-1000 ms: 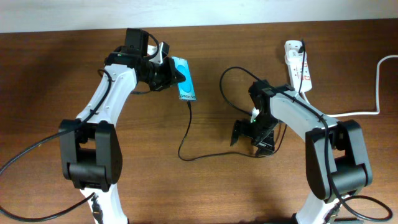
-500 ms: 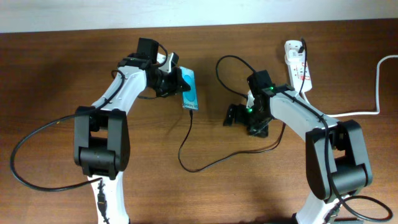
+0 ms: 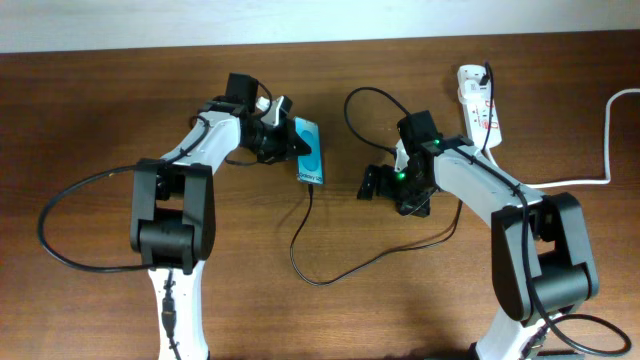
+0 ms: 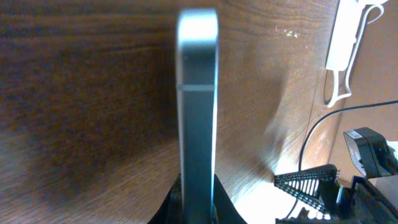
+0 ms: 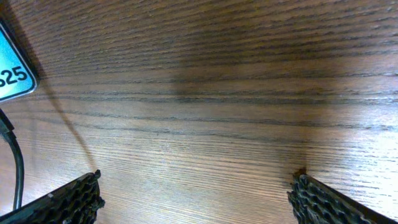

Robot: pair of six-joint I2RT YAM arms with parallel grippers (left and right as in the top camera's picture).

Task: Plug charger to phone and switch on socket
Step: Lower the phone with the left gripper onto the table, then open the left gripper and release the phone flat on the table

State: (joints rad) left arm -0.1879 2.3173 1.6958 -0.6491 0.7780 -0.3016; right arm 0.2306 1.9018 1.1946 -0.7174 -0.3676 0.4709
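The phone (image 3: 309, 163), cyan-blue screen up, is held just above the table's centre back. My left gripper (image 3: 283, 143) is shut on its left side; in the left wrist view its grey edge (image 4: 198, 112) stands between the fingers. The black charger cable (image 3: 300, 235) runs from the phone's near end, where its plug tip (image 3: 310, 187) sits, loops across the table and up to the socket (image 3: 478, 103) at the back right. My right gripper (image 3: 373, 183) is open and empty, low over the wood right of the phone. A corner of the phone shows in the right wrist view (image 5: 13, 68).
The socket's thick white cord (image 3: 600, 150) runs off the right edge. The white socket also shows in the left wrist view (image 4: 348, 37). The cable loop lies under and around my right arm.
My left gripper has carried the phone to the right and nearer. My right gripper has moved towards the table's back, and the cable's loop has shifted on the table.
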